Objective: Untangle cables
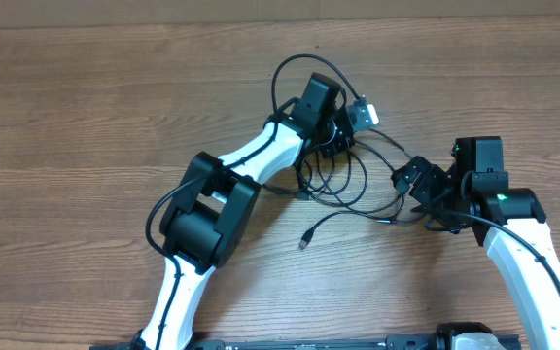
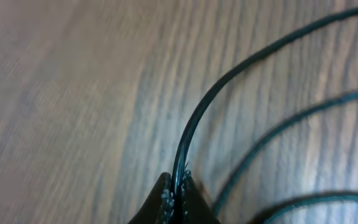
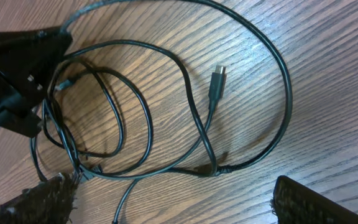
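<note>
Overhead view: finds the cables [image 1: 350, 185] heaped in overlapping loops near mid-table, between the two grippers. Shows the robot's own camera cable arcing up and round behind the left arm [image 1: 261, 151], and one free end trailing toward the near edge, its plug tip [image 1: 305, 239] lying clear of the heap.

Left wrist view: catches the left gripper [image 2: 174, 198] pinched tight on a single strand, jaws closed, the cord rising out of them and curving away over the wood. Leaves two further strands passing just beside, untouched.

Right wrist view: looks down on the same loops from the other side. Has the right gripper [image 1: 418, 183] spread wide with nothing between its fingers, near the heap's right edge; cannot tell whether a fingertip brushes a strand. Picks out a second plug tip [image 3: 217, 78] lying flat inside the large outer loop, and a crossing [image 3: 210, 167] where several strands bunch together. Beyond that, only the left gripper and the bare wooden table [image 1: 86, 117].

Reads as the start of a separating pull: one strand secured, not yet drawn out. Next calls for easing that strand away from the heap, slowly, watching whether it slides free or drags its neighbours along. Probably also wants the open gripper to close on, or pin, a neighbouring loop near the crossing, so the heap stays put.
</note>
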Motion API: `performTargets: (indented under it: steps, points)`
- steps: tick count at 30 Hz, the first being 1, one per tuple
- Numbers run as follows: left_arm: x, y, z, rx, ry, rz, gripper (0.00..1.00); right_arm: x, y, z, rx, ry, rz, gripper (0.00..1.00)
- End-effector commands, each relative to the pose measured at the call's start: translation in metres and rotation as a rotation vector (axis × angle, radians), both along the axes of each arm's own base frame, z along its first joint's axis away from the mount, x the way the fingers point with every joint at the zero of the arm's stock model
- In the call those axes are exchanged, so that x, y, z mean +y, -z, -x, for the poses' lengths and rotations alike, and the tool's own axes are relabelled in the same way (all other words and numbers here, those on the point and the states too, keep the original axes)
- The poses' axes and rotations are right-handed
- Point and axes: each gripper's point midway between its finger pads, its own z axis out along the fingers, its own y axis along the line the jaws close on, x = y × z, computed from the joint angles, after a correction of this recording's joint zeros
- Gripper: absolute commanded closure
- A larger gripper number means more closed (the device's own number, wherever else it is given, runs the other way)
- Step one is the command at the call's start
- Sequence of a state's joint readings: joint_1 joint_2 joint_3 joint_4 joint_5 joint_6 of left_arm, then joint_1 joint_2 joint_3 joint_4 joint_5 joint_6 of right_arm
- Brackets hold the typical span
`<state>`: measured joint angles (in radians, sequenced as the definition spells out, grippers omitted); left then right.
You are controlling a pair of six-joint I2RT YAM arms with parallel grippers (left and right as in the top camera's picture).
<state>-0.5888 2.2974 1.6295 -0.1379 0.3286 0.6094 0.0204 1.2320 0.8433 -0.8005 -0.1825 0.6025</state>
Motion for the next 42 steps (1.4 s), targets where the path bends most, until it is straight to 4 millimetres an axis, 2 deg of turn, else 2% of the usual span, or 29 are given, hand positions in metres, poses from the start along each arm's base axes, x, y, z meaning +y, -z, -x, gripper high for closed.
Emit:
performTargets:
  steps: [1,5,7,9,16,19,21,24,27,30,33,36,38,39,40,42]
  points:
    - [0.001,-0.03,-0.019,-0.046,-0.114,0.046,0.96,-0.001,-0.002,-0.004,-0.01,0.009,0.005,0.0]
    - [0.01,-0.095,-0.031,-0.096,-0.221,0.141,0.96,0.002,-0.003,-0.005,-0.015,0.002,-0.01,0.0]
    - [0.019,-0.13,-0.028,-0.087,-0.272,0.192,0.96,0.011,-0.006,-0.006,-0.023,-0.023,-0.06,0.0]
    - [0.028,-0.156,-0.021,-0.066,-0.305,0.22,0.96,0.022,-0.01,-0.006,-0.031,-0.053,-0.12,0.0]
    - [0.071,-0.235,0.011,0.078,-0.485,0.359,0.96,0.059,-0.026,-0.015,-0.103,-0.158,-0.234,0.0]
    - [0.089,-0.261,0.022,0.144,-0.576,0.437,0.96,0.084,-0.029,-0.016,-0.109,-0.213,-0.284,0.0]
    - [0.1,-0.271,0.027,0.212,-0.652,0.499,0.96,0.105,-0.033,-0.016,-0.131,-0.288,-0.317,0.0]
    - [0.109,-0.273,0.033,0.315,-0.751,0.556,0.96,0.14,-0.039,-0.016,-0.208,-0.434,-0.31,0.0]
    - [0.121,-0.261,0.034,0.375,-0.875,0.554,0.96,0.171,-0.05,-0.012,-0.303,-0.581,-0.301,0.0]
    - [0.135,-0.244,0.038,0.445,-1.013,0.535,0.96,0.191,-0.059,-0.009,-0.394,-0.69,-0.271,0.07]
    - [0.127,-0.238,0.052,0.556,-1.009,0.538,0.96,0.183,-0.054,-0.024,-0.44,-0.629,-0.132,0.07]
    - [0.111,-0.246,0.063,0.633,-0.909,0.567,0.96,0.17,-0.049,-0.035,-0.456,-0.564,-0.022,0.08]
    - [0.103,-0.257,0.069,0.673,-0.86,0.605,0.96,0.162,-0.044,-0.041,-0.451,-0.529,0.033,0.27]
    - [0.101,-0.263,0.072,0.689,-0.84,0.625,0.96,0.156,-0.04,-0.044,-0.445,-0.506,0.07,0.43]
    - [0.1,-0.271,0.076,0.7,-0.817,0.643,0.96,0.147,-0.034,-0.048,-0.432,-0.475,0.12,0.55]
    - [0.105,-0.282,0.081,0.692,-0.808,0.662,0.96,0.125,-0.024,-0.055,-0.396,-0.368,0.207,0.62]
